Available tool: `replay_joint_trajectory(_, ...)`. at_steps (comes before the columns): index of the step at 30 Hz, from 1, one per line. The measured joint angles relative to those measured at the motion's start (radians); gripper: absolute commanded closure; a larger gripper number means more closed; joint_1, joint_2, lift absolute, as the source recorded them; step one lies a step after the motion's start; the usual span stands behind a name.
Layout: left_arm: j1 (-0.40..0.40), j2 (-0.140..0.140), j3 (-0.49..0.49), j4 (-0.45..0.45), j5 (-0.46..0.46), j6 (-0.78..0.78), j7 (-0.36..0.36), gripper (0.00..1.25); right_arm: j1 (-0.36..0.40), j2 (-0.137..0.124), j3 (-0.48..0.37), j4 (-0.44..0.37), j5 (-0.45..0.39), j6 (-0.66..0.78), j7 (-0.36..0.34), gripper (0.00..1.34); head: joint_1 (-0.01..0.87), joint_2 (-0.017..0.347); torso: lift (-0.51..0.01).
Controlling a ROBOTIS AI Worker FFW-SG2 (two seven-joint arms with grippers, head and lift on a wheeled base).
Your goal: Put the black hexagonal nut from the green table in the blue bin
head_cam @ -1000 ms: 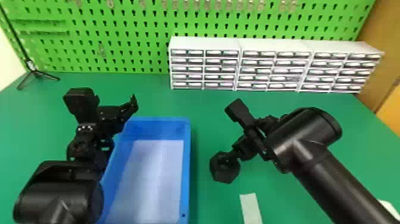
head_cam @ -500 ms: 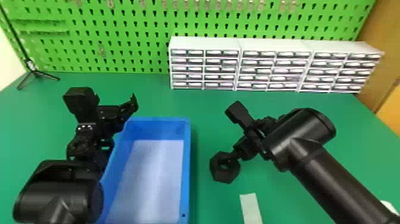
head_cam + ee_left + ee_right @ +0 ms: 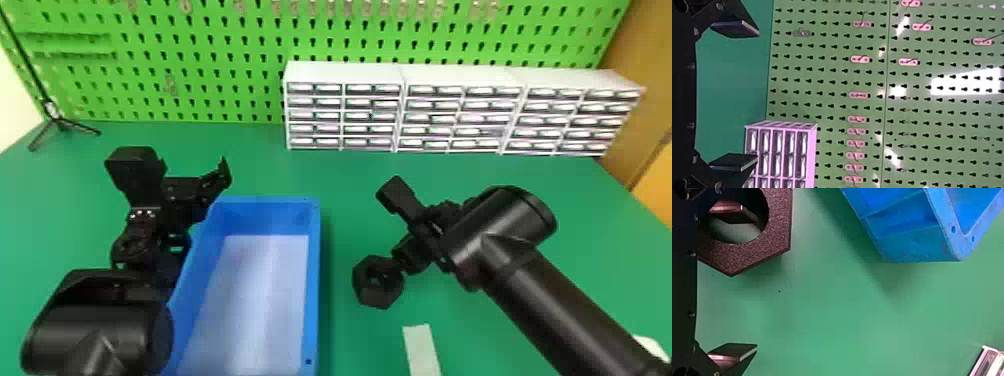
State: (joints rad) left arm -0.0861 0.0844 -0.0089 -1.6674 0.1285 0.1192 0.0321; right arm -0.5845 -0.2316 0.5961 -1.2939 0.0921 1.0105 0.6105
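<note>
The right gripper's fingers are spread, one tip within the outline of the nut's hole; I can't tell if the nut is on or above the table. The bin sits left of it, the spread left gripper by its far left corner, drawers and pegboard behind
</note>
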Motion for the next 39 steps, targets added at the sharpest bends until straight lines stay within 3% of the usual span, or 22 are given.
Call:
replay_joint_trajectory(3, 0.000, 0.000, 0.001, 0.000, 0.000, 0.000, 0.000, 0.16, 0.000, -0.001, 0.001, 0.001, 0.000, 0.000, 0.000, 0.51, 0.686, 0.028, -0.096)
replay_joint_trajectory(15, 0.003, 0.002, 0.004, 0.000, 0.000, -0.001, 0.000, 0.16, 0.005, -0.001, 0.003, -0.003, 0.002, 0.018, 0.000, 0.92, 0.686, 0.028, -0.096)
replay_joint_trajectory(31, 0.003, 0.006, 0.003, -0.001, 0.000, -0.001, 0.000, 0.16, 0.009, -0.010, 0.014, -0.043, 0.013, 0.048, 0.000, 0.95, 0.686, 0.028, -0.096)
replay_joint_trajectory(39, 0.003, 0.006, 0.003, -0.002, 0.001, -0.001, 0.000, 0.16, 0.009, -0.018, -0.013, -0.122, 0.035, 0.085, 0.000, 0.95, 0.686, 0.028, -0.096)
